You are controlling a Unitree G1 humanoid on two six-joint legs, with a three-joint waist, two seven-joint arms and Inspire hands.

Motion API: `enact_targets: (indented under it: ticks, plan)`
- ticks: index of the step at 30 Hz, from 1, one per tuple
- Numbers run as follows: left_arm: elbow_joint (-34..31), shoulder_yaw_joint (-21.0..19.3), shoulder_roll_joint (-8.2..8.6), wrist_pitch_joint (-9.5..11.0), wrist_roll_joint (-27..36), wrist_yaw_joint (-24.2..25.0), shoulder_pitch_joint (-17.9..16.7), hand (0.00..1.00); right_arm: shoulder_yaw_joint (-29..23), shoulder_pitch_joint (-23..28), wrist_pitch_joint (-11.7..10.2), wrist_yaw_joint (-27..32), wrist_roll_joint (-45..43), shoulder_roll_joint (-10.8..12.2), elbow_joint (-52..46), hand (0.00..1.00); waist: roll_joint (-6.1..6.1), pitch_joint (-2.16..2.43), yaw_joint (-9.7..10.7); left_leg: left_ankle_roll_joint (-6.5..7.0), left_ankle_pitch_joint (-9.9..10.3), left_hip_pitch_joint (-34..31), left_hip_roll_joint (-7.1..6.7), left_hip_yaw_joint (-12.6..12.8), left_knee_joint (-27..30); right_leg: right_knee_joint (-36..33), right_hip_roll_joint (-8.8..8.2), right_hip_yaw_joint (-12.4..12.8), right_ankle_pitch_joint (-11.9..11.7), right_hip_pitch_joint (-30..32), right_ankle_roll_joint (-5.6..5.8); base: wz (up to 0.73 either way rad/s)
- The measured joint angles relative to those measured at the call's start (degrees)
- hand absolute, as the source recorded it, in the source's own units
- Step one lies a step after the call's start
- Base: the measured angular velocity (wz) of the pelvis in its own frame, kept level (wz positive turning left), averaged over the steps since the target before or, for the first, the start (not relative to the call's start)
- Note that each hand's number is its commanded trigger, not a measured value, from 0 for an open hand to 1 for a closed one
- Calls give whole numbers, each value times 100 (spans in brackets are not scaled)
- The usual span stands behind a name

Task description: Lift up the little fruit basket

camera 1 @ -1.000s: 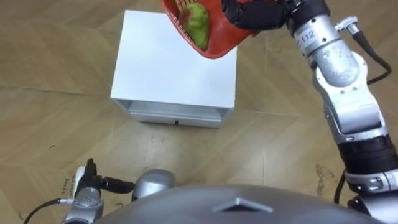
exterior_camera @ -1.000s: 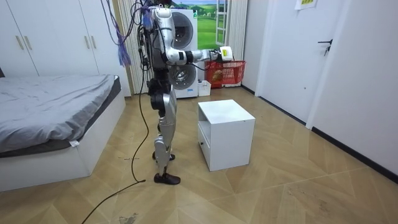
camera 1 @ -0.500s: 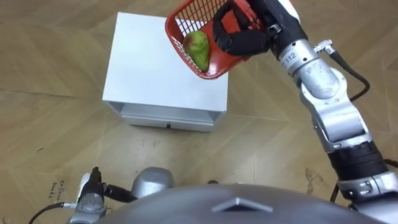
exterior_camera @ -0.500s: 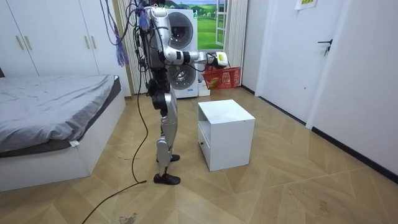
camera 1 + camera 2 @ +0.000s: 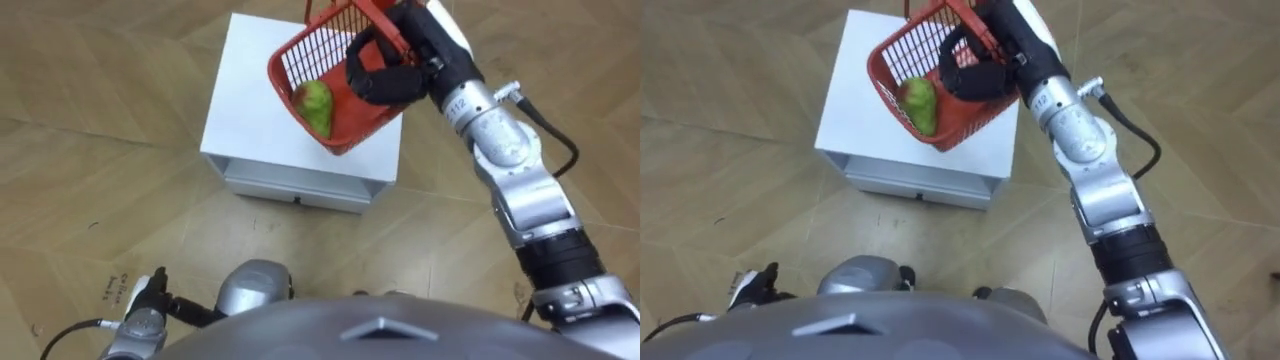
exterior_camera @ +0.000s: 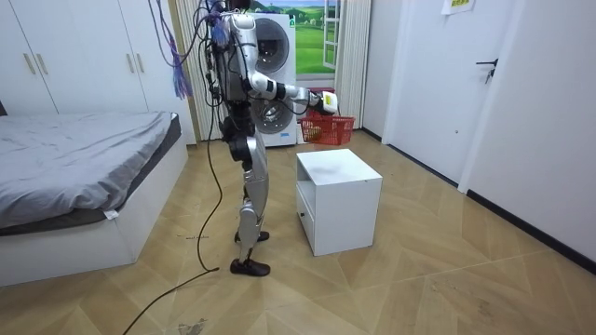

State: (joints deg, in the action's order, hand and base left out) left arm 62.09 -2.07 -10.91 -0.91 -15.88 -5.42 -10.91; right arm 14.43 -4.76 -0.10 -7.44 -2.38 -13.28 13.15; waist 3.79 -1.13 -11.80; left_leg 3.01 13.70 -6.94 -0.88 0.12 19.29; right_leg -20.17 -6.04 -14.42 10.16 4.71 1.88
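Note:
The red mesh fruit basket (image 5: 340,110) hangs tilted in the air above the white cabinet (image 5: 250,110), with a green fruit (image 5: 315,105) lying in it. My right hand (image 5: 385,72) is curled round the basket's handle at its upper edge. The right eye view gives the same hold: basket (image 5: 955,125), fruit (image 5: 920,104), right hand (image 5: 975,62). In the room view I stand beside the cabinet (image 6: 340,200), my right arm stretched out with the basket (image 6: 328,128) over its top. My left hand (image 5: 142,322) hangs low at my side.
The cabinet's drawer front (image 5: 295,188) faces me. Wooden floor lies all round it. A bed (image 6: 84,167) stands behind me, a washing machine (image 6: 275,65) by the window, and wardrobes (image 6: 84,56) along the wall.
My right arm has come down a little, bringing the basket lower over the cabinet. The eye views have shifted with my head.

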Motion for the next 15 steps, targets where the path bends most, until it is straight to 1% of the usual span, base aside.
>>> enact_targets:
  ticks: [2, 5, 6, 7, 8, 9, 10, 11, 13, 14, 15]
  plan:
    - [-2, -2, -19, 0, 4, 21, 41, 0, 11, -4, 36, 29, -36, 13, 120, 100, 32, 9, -82, 67, 51, -98, -24, 71, 72, -281, -88, -7, -1, 235, 2, -15]
    - [-13, 49, -79, 6, 52, 111, 148, 0, 20, -105, 28, 111, -12, 14, 248, 100, 22, 1, -90, 171, 112, -255, -93, 13, 262, -450, -174, -9, -6, 358, 10, 10]
    - [-14, 108, -106, 14, 67, 108, 152, 0, 24, -154, 25, 122, 8, 23, 322, 100, 18, -1, -94, 184, 119, -270, -106, -32, 286, -454, -179, -7, -14, 361, 24, 19]
    - [-21, 180, -147, 38, 59, 110, 152, 0, 25, -277, 11, 131, 45, 32, 515, 100, -9, -19, -101, 223, 144, -302, -118, -81, 366, -431, -176, -8, -34, 332, 56, 28]
    - [-21, 179, -157, 56, 55, 101, 162, 0, 16, -390, -8, 172, 129, 31, 727, 100, -45, -39, -85, 242, 156, -358, -170, -190, 435, -362, -179, -6, -34, 307, 64, 33]
    - [-22, 177, -157, 59, 53, 91, 181, 0, 7, -430, -8, 210, 166, 27, 804, 100, -37, -35, -87, 252, 153, -395, -191, -233, 449, -312, -184, -6, -30, 307, 74, 38]
    - [-22, 177, -155, 59, 40, 72, 207, 0, 7, -512, -8, 268, 187, 27, 917, 100, -8, -20, -106, 275, 141, -492, -218, -299, 474, -205, -181, -10, -58, 320, 122, 33]
    - [-21, 179, -158, 61, 40, 66, 205, 0, 8, -546, -9, 287, 199, 28, 961, 100, -10, -22, -124, 290, 132, -577, -255, -365, 506, -85, -178, 5, -63, 321, 147, 29]
    - [-25, 184, -163, 59, 51, 55, 140, 0, 19, -586, -63, 309, 199, 30, 1085, 100, -15, -24, -144, 308, 121, -643, -293, -406, 510, 80, -181, 7, -60, 298, 164, 20]
    - [-19, 183, -171, 56, 54, 53, 78, 0, 19, -649, -82, 316, 197, 30, 1219, 100, -33, -37, -146, 309, 118, -663, -306, -444, 512, 182, -176, -21, -76, 244, 193, 16]
    - [-20, 182, -178, 56, 57, 52, 38, 0, 18, -667, -99, 341, 196, 29, 1302, 100, -38, -39, -142, 309, 118, -665, -315, -473, 513, 234, -173, -35, -84, 210, 207, 20]
